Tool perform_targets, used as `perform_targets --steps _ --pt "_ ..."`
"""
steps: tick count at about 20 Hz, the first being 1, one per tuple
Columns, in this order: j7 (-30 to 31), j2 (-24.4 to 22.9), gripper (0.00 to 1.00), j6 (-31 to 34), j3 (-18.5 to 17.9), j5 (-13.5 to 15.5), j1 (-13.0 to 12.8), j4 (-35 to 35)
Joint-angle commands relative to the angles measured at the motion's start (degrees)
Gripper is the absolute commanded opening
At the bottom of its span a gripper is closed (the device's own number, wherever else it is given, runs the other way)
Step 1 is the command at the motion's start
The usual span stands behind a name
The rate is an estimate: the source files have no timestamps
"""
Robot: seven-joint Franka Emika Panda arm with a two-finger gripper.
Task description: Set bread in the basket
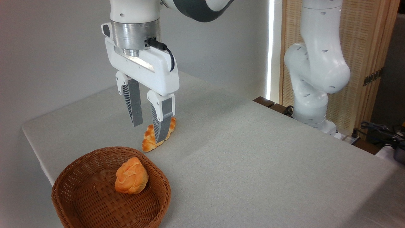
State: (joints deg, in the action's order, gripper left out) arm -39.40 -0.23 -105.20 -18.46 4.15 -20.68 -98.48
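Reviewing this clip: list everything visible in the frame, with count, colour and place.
bread: 1, orange-golden, inside the basket
basket: 1, brown wicker, front left of the table
braided loaf: 1, golden, on the table behind the basket, partly hidden by a finger
table: 1, light grey
slatted panel: 1, light wood, right background
cables: several, dark, far right
arm: 2, white, one reaching in from the top, one at right
gripper: 1, white with grey fingers, open, empty, above the loaf
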Motion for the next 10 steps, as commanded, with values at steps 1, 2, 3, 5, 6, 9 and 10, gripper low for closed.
perform_targets --steps 1,2,3,5,6,9,10 --pt "0.02 -0.21 1.00 1.57 -0.44 0.33 -0.33 0.39" --pt "-0.15 -0.21 1.00 2.01 -0.44 0.33 -0.33 0.39" --pt "-0.16 -0.12 1.00 2.45 -0.44 0.33 -0.33 0.39" --pt "-0.16 -0.12 1.00 2.72 -0.44 0.33 -0.33 0.39" --pt "-0.16 -0.04 1.00 2.72 -0.44 0.33 -0.33 0.39" --pt "-0.51 0.40 1.00 2.63 -0.44 1.03 -0.33 0.48" --pt "-0.51 0.58 1.00 2.63 -0.44 1.12 -0.33 0.48"
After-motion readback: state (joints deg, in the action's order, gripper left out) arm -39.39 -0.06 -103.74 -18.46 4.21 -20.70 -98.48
